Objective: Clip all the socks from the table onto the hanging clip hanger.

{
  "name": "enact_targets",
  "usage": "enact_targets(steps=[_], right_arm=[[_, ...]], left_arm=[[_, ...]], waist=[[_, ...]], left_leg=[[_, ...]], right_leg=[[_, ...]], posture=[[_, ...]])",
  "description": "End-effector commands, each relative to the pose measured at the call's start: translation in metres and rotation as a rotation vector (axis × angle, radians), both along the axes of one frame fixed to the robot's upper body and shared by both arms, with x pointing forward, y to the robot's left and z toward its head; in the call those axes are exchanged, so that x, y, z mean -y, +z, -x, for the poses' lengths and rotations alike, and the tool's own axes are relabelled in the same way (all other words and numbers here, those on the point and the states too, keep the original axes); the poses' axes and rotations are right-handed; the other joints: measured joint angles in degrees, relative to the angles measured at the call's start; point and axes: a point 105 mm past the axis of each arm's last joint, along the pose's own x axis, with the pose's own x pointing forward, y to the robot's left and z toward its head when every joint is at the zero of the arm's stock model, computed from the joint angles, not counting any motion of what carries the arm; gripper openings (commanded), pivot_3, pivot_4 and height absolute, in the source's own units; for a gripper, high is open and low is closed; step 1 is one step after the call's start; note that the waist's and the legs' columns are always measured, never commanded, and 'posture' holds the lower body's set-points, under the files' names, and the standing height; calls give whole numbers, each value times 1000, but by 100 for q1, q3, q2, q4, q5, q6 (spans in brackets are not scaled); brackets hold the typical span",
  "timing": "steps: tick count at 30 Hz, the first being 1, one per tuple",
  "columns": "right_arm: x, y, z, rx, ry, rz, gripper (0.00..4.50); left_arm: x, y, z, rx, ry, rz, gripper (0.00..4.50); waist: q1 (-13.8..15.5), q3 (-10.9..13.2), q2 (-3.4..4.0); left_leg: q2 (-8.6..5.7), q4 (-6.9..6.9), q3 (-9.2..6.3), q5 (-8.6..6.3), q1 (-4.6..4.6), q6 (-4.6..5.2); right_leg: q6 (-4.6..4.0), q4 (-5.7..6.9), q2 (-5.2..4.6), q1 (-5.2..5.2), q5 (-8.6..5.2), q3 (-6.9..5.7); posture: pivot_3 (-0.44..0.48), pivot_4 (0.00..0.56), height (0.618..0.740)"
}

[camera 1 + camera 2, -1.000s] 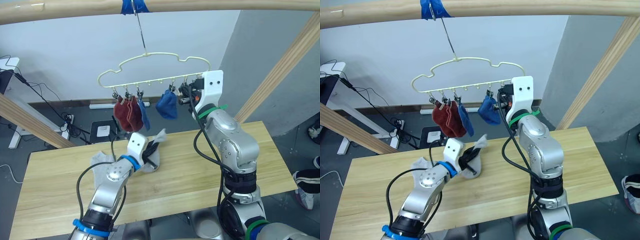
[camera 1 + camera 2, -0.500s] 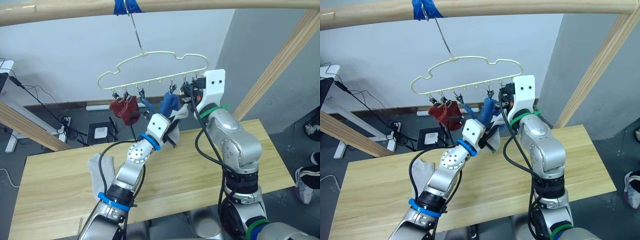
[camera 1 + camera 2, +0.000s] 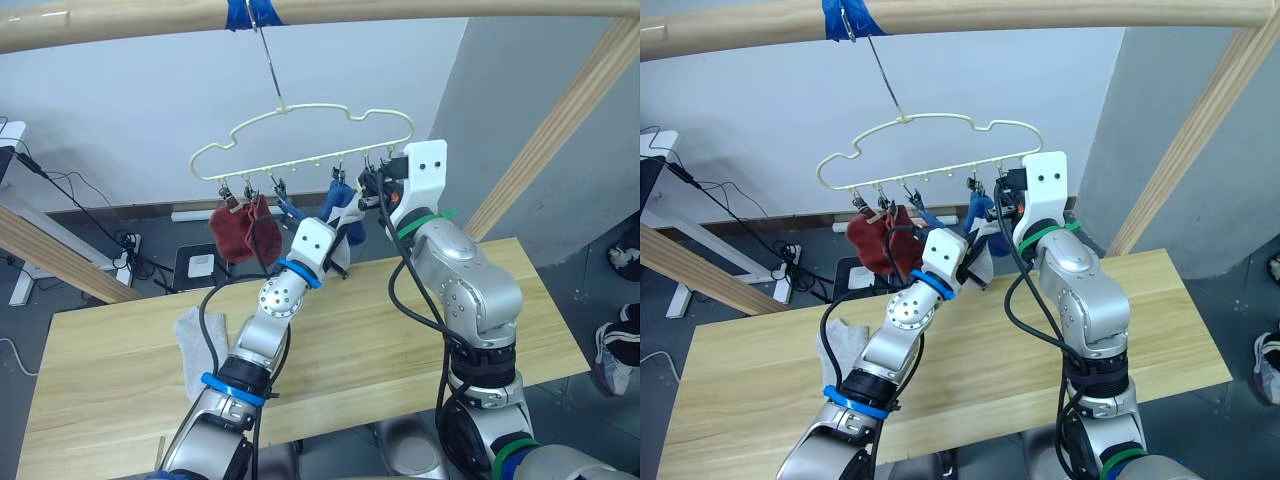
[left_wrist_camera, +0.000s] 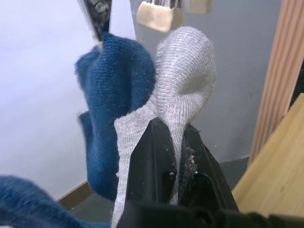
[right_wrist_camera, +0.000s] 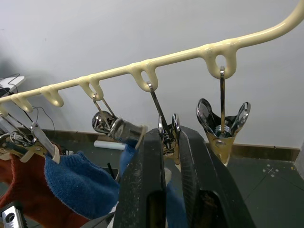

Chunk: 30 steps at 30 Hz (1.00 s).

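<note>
Left tool (image 4: 173, 142) is clenched on a grey sock (image 4: 183, 80), lifted toward the clip (image 5: 167, 133); right tool (image 5: 166, 137) pinches that clip, likely to open it. Another grey sock (image 3: 192, 335) lies at the tabletop's (image 3: 560, 330) nine o'clock.

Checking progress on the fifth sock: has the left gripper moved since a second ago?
Yes. The left gripper, shut on a grey sock, has risen from the table to the clip hanger.

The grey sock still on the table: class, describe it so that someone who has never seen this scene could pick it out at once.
Start at the table of pale wooden planks under the cream clip hanger. On the robot's left side of the top, beside its left arm, a light grey sock lies flat. The red and blue socks hang from clips, and the other grey sock is held up in the left gripper.
</note>
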Motion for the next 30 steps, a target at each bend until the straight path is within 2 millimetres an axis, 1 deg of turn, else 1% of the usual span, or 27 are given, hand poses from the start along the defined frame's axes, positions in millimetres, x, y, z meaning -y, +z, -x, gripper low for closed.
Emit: enact_targets(steps=[1, 18, 26, 28, 29, 30], right_arm=[[-4, 17, 8, 62, 25, -21, 104], [-10, 9, 11, 21, 53, -24, 104], [-8, 8, 11, 19, 41, -9, 104], [-7, 8, 10, 22, 34, -13, 825], [-7, 9, 10, 23, 31, -12, 1097], [-7, 9, 10, 24, 30, -12, 1509]], left_arm=[[2, 18, 1, 78, 2, 14, 0], [8, 25, -4, 89, 6, 23, 0], [8, 25, -4, 87, 15, 32, 0], [8, 25, -4, 87, 18, 34, 0], [8, 25, -5, 87, 18, 33, 0], [8, 25, -5, 87, 18, 32, 0]], waist=[[-7, 0, 0], [-77, 0, 0], [-86, 0, 0], [-86, 0, 0], [-86, 0, 0], [-87, 0, 0]], left_leg=[[0, 0, 0, 0, 0, 0], [-1, 0, -1, 0, 0, 0], [-1, 0, -1, 0, -1, 0], [-1, 0, -1, 0, -1, 0], [-1, 0, -1, 0, -1, 0], [-1, 0, -1, 0, -1, 0]], right_leg=[[0, 0, 0, 0, 0, 0], [0, 1, 0, 0, 0, -1], [0, 0, 0, 0, 0, -1], [0, 0, 0, 0, 0, -1], [0, 0, 0, 0, 0, -1], [0, 0, 0, 0, 0, -1]], posture=[[-353, 234, 739], [-351, 234, 739], [-351, 237, 739], [-351, 238, 739], [-351, 238, 739], [-351, 238, 739]])
